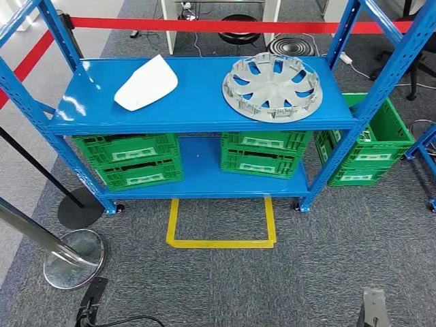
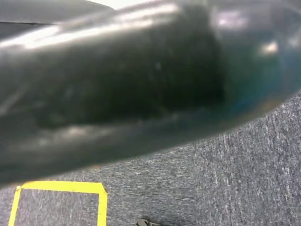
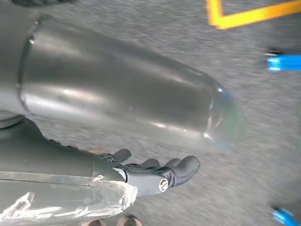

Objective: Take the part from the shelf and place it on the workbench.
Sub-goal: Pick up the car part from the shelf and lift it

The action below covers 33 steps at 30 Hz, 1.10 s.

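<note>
So the hubcap (image 1: 272, 87) sits on the right of the blue shelf's (image 1: 200, 112) top board, white panel (image 1: 146, 83) on the left. Probably light, stiff plastic, slick — grab its rim. Right robot hand (image 3: 156, 173) hangs empty, fingers loosely extended; left I can't tell.

On the shelf (image 1: 206, 109), panel (image 1: 146, 83) left, wheel cover (image 1: 271, 87) right, crates (image 1: 129, 159) beneath

Grey carpet (image 1: 329, 272) carries a yellow taped outline (image 1: 221, 240) (red barrier tape (image 1: 216, 26) behind).
</note>
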{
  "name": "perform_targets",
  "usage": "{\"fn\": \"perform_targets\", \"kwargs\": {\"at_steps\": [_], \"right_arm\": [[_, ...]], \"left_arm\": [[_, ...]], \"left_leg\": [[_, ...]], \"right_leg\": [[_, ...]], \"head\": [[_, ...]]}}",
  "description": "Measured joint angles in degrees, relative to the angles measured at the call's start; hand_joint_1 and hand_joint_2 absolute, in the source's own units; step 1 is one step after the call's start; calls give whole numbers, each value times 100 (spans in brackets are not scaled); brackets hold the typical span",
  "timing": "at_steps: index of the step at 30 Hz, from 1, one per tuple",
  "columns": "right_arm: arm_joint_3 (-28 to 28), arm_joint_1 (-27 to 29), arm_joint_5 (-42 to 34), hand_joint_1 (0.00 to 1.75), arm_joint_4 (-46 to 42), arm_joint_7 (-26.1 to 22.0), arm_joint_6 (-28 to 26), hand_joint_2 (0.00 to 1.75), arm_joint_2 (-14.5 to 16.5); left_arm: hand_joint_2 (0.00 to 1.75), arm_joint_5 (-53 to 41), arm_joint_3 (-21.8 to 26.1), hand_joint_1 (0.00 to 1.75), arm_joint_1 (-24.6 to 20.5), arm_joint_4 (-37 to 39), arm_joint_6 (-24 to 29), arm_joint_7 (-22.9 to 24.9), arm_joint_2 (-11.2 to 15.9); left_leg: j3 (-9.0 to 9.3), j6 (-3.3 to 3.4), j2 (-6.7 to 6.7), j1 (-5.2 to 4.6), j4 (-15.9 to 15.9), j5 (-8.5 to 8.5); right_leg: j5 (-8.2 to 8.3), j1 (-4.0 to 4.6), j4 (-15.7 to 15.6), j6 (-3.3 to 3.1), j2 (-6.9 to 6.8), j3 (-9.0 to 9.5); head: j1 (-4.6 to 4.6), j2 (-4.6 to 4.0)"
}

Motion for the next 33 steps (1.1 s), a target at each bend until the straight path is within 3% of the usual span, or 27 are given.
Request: {"fn": "perform_targets", "kwargs": {"at_steps": [13, 21, 31, 33], "right_arm": [[1546, 300, -821, 0, -1859, -449, -233, 0, 116], [2957, 416, -1022, 0, -2942, -495, -261, 0, 91], [5006, 334, -1169, 0, -3767, -461, 171, 0, -33], [5429, 273, -1172, 0, -3860, -456, 267, 87, -57]], "left_arm": [[0, -367, 212, 0, -144, 87, -7, -168, -52], [0, -500, 231, 0, -239, 125, -55, -187, -60], [0, -650, 220, 0, -367, 156, -181, -167, -73], [0, -679, 204, 0, -398, 159, -210, -152, -78]], "left_leg": [[0, 0, 0, 0, 0, 0], [0, -1, 0, 0, 0, 1], [0, -4, 0, 1, 0, 3], [0, -4, 0, 1, 0, 4]], "right_leg": [[0, 0, 2, 0, 0, 0], [0, 0, 4, 0, 1, -2], [0, 1, 9, -1, 1, -3], [0, 2, 10, -1, 1, -3]], "head": [[-1, 0], [-1, 0], [-2, 0], [-2, 0]]}}
